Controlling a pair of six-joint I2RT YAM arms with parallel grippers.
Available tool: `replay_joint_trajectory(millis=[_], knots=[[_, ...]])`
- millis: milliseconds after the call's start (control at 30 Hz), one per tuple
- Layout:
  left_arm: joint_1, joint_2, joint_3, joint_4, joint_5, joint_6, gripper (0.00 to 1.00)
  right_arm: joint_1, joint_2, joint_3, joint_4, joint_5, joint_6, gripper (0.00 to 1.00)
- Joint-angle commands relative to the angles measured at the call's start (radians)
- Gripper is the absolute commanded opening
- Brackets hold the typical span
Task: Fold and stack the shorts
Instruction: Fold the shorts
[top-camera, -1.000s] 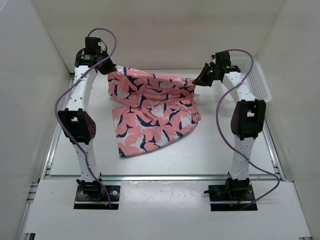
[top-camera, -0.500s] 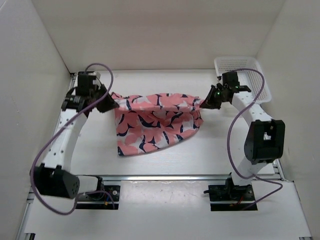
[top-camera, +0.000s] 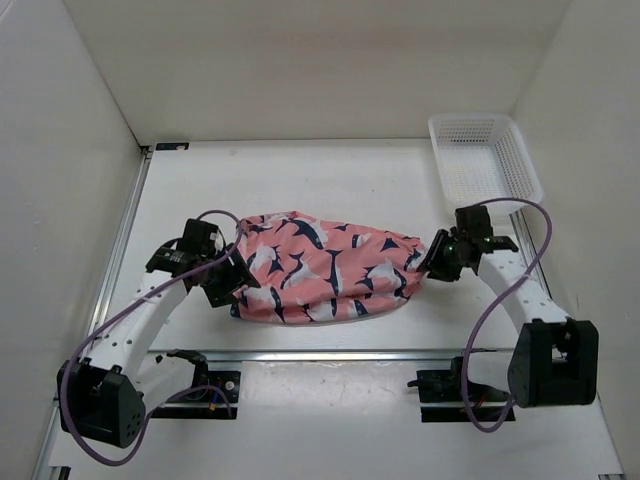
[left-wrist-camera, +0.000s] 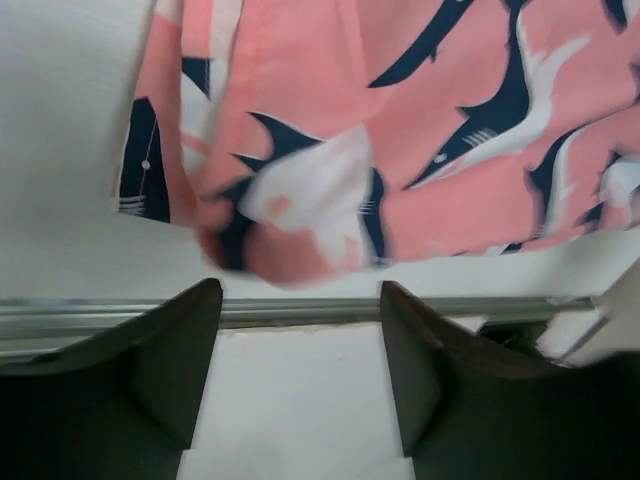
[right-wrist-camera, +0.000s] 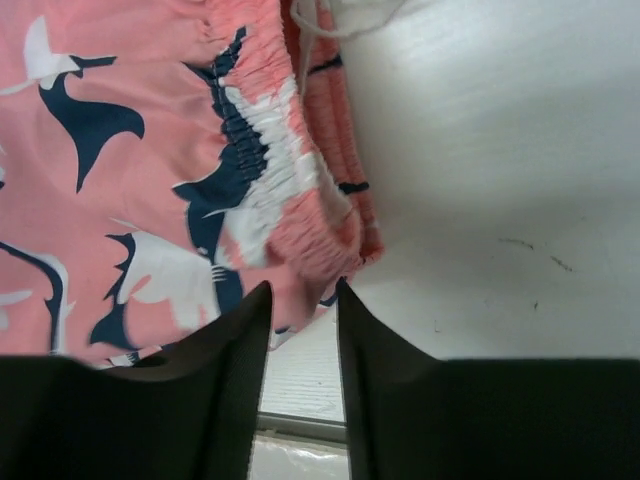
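There it goes: you drop the shorts (top-camera: 325, 268) forward into a fold, and the left gripper (left-wrist-camera: 300, 292) and right gripper (right-wrist-camera: 303, 292) both spring open, releasing.

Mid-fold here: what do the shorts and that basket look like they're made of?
The shorts: thin, matte cloth, possibly swim fabric; it drapes softly and the waistband is elastic-gathered. The basket: white rigid plastic, apparently, with open mesh walls.
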Motion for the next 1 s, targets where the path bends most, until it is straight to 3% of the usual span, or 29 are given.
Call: replay_joint_trajectory(millis=[0, 33, 67, 167, 333, 533, 800, 967], knots=[[-0.001, -0.042, -0.019, 0.011, -0.023, -0.036, 0.81, 0.006, -0.054, -0.065, 0.001, 0.01, -0.024, 0.42], [-0.01, -0.042, -0.029, 0.002, -0.035, -0.036, 0.96, 0.006, -0.054, -0.074, 0.001, -0.005, -0.024, 0.5], [-0.01, -0.042, -0.029, 0.002, -0.046, -0.036, 1.0, 0.006, -0.066, -0.074, -0.017, -0.005, -0.033, 0.54], [-0.01, -0.042, -0.02, -0.012, -0.084, -0.036, 0.98, 0.006, -0.141, -0.102, -0.051, -0.008, -0.033, 0.65], [-0.01, -0.033, -0.031, -0.012, -0.133, -0.091, 0.91, 0.006, -0.181, -0.111, -0.039, 0.012, -0.011, 0.67], [-0.033, 0.073, -0.063, 0.022, -0.143, -0.111, 0.94, 0.006, -0.033, -0.083, 0.032, 0.035, -0.01, 0.67], [-0.082, 0.178, -0.104, 0.063, -0.212, -0.195, 0.76, 0.006, 0.049, -0.05, 0.083, -0.008, -0.001, 0.55], [-0.082, 0.214, -0.123, 0.111, -0.203, -0.205, 0.59, 0.006, 0.08, -0.04, 0.092, -0.017, -0.001, 0.46]])
